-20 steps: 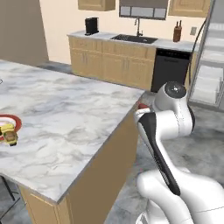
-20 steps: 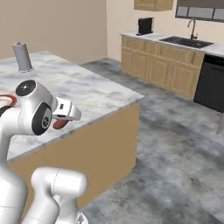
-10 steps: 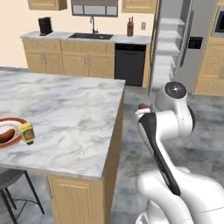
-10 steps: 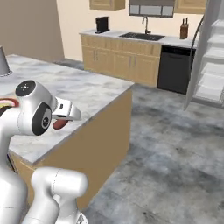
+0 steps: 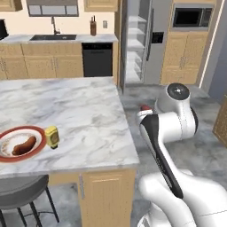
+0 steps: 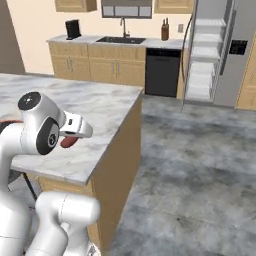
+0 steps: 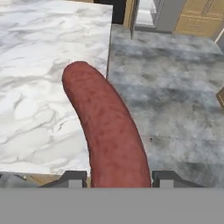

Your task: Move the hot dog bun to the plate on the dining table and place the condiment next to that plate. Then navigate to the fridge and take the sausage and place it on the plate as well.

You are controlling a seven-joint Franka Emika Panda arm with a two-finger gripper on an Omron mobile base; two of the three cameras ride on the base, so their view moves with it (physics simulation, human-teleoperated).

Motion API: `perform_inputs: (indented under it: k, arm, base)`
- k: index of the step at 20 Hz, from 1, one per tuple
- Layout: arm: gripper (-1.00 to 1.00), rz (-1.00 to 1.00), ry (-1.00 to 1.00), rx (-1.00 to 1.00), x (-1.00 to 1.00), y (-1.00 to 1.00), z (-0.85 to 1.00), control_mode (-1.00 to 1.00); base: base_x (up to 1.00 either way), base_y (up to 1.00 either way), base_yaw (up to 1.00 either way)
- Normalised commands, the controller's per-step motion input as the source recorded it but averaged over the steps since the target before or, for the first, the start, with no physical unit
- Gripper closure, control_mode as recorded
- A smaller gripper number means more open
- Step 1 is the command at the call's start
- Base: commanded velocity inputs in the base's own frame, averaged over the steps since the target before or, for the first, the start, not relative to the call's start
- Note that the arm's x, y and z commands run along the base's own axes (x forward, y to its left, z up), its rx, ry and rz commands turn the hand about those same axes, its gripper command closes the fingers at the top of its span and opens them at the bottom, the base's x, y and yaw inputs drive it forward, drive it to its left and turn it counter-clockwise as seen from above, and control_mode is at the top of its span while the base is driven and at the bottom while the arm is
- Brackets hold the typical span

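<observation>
The condiment (image 5: 52, 136) stands just right of the plate (image 5: 39, 133), seemingly touching, on the dining table (image 5: 88, 115)

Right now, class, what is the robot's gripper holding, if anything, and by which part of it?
The gripper is shut on the sausage, gripping it at one end; the rest of the sausage sticks out ahead of the fingers, over the edge of the marble table.

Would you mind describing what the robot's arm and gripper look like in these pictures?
The arm is glossy white with rounded, bulbous links, a dark grey round joint cap and a black band along one link. The gripper shows two small dark grey finger tips. No cables are visible.
</observation>
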Motion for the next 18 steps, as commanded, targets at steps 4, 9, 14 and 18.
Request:
perform_inputs:
  k: [4, 9, 14, 18]
  arm:
    - [1.00, 0.00, 0.00, 0.00, 0.00, 0.00, 0.00, 1.00]
    - [1.00, 0.00, 0.00, 0.00, 0.00, 0.00, 0.00, 1.00]
    - [1.00, 0.00, 0.00, 0.00, 0.00, 0.00, 0.00, 1.00]
    - [1.00, 0.00, 0.00, 0.00, 0.00, 0.00, 0.00, 1.00]
  base:
    - [-0.23, 1.00, -0.45]
    - [-0.05, 1.00, -0.41]
    - [-0.13, 1.00, -0.35]
    - [-0.12, 1.00, -0.22]
